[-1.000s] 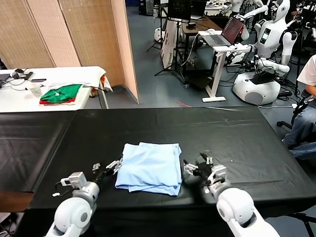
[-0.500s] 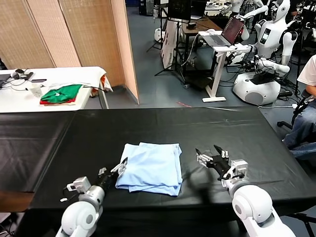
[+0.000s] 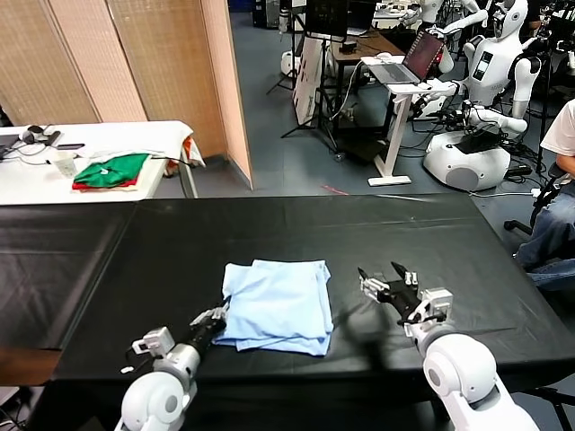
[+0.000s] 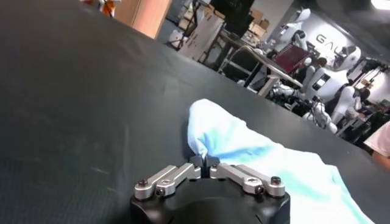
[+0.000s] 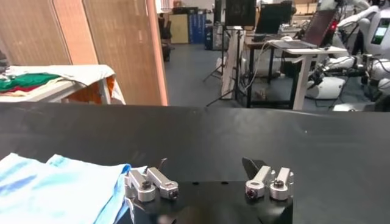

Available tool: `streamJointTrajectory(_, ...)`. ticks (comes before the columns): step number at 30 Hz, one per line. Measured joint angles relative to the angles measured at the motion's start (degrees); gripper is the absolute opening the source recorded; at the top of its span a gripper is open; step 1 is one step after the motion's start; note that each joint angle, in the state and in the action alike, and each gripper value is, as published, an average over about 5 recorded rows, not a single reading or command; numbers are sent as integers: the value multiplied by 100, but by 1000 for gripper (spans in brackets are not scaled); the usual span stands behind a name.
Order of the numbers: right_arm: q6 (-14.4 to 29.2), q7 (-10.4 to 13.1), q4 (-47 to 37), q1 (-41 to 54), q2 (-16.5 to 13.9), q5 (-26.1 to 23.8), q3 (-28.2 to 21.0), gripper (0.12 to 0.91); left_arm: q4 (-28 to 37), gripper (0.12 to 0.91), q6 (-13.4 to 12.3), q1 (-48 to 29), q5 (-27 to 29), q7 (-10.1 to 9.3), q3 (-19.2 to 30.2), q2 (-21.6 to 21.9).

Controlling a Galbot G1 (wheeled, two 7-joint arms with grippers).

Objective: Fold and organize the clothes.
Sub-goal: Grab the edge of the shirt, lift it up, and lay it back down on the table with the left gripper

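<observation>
The left gripper (image 4: 204, 161) is pinching the left edge of the folded light-blue T-shirt (image 3: 277, 305) near the black table (image 3: 162, 260) front edge, with tidying apparently remaining, while the right gripper (image 3: 386, 285) is hovering beside it, fingers spread.

Even, bright indoor light falls from overhead, the black table (image 3: 296, 242) showing soft sheen and faint shadows beside the folded shirt (image 3: 277, 305), while wrist views blur close up.

The folded T-shirt (image 3: 275, 305) lies on the tabletop (image 3: 404, 242) between both hands: the left hand (image 3: 216, 319) touches its left edge, the right hand (image 3: 388, 285) sits just beside its right edge.
</observation>
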Motion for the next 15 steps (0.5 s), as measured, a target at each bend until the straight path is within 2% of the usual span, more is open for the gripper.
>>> streamJointTrajectory(7,11,15,-92,-39,36,-24,25,907,-294,154,9,27,589,-212,-140,302)
streamJointTrajectory(15,14,53,-218,13,67,-39,1,907,-701,154,65,311,930,-301,-639,1152)
